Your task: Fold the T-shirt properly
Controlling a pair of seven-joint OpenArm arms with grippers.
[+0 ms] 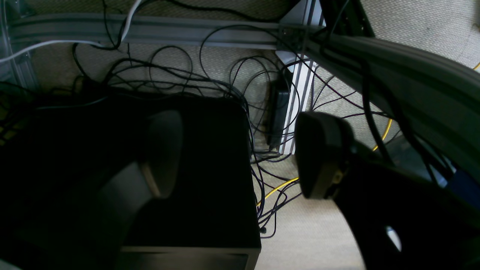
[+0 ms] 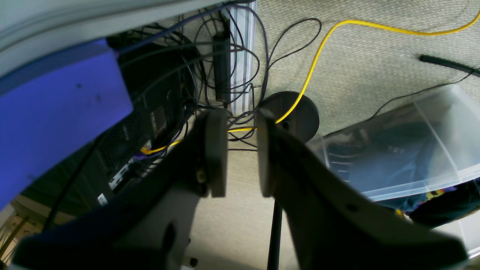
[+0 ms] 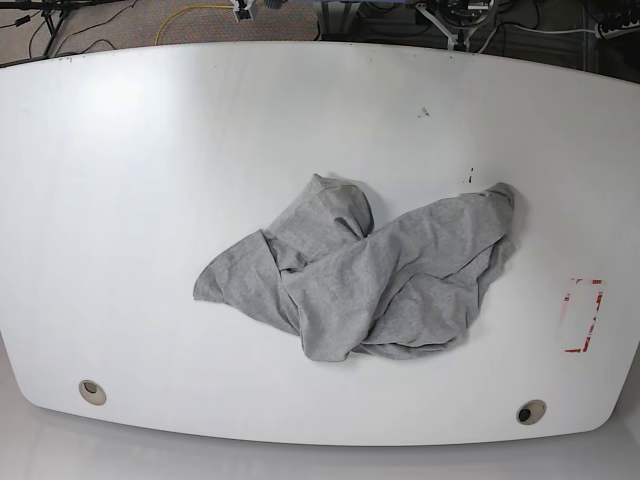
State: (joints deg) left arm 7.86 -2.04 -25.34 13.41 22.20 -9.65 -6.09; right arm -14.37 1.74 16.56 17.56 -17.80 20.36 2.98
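The T-shirt (image 3: 380, 275) lies crumpled in a heap a little right of the middle of the white table (image 3: 150, 150), heather-grey, with folds overlapping and no print showing. Only the gripper tips appear at the top edge of the base view. In the left wrist view, my left gripper (image 1: 240, 123) hangs over the floor beside the table, jaws wide apart and empty. My right gripper (image 2: 242, 116) also looks down at carpet and cables. Its fingers (image 2: 215, 150) stand a narrow gap apart with nothing between them.
A red-marked rectangle (image 3: 583, 315) sits near the table's right edge, and two round holes (image 3: 92, 391) (image 3: 530, 412) near the front. Below lie tangled cables (image 1: 240, 86), a black box (image 1: 202, 168), a yellow cable (image 2: 311, 71), a clear plastic bin (image 2: 412, 142) and aluminium rails (image 1: 187, 33).
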